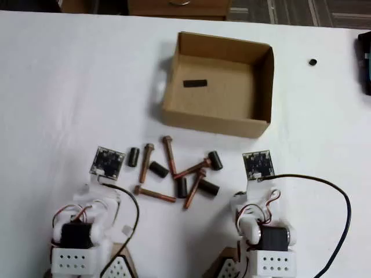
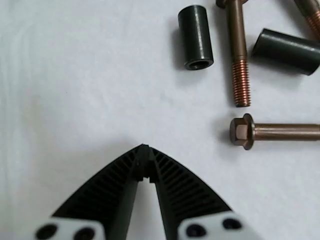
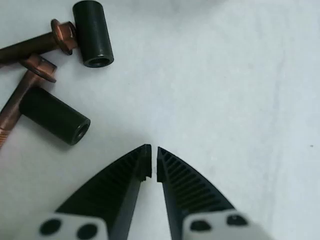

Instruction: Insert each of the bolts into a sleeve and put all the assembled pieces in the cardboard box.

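Note:
Several copper bolts (image 1: 170,155) and black sleeves (image 1: 158,169) lie loose and scattered on the white table between the two arms. Behind them stands the open cardboard box (image 1: 264,81). My left gripper (image 2: 145,150) is shut and holds nothing; two sleeves (image 2: 196,36) and two bolts (image 2: 238,55) (image 2: 275,132) lie just ahead of it. My right gripper (image 3: 154,151) is shut with only a hairline gap, over bare table. Two sleeves (image 3: 93,33) (image 3: 54,116) and two bolt heads (image 3: 62,36) (image 3: 40,67) lie close to it.
A black strip (image 1: 195,83) lies on the box floor. A small black object (image 1: 313,61) sits on the table at the right, and a dark device (image 1: 365,55) shows at the right edge. A black cable (image 1: 342,202) loops beside the right arm.

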Controlling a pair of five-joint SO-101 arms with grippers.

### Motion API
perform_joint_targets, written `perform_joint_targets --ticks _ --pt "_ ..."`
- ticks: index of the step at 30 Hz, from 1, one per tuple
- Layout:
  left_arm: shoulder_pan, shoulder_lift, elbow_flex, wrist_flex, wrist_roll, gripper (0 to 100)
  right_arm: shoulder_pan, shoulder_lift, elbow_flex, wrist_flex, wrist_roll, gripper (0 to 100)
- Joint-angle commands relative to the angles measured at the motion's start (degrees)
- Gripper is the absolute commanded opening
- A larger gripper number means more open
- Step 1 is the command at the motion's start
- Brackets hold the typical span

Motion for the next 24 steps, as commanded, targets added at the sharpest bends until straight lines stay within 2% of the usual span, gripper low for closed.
perform_joint_targets --ticks 1,14,18,24 --pt "-0.26 -1.58 1.19 -0.62 -0.44 2 0.22 -0.66 0.44 -0.57 0.00 2.0" --pt "-0.53 -1.58 1.19 -0.62 0.00 2 0.22 -0.66 0.44 -0.57 0.00 2.0" --pt "-0.62 -1.58 0.40 -0.70 4.75 2 -0.31 -0.75 0.18 -3.03 -0.09 2.0" --pt "-0.97 -1.58 -3.65 0.00 4.84 2 6.02 -0.31 -12.92 0.84 0.00 2.0"
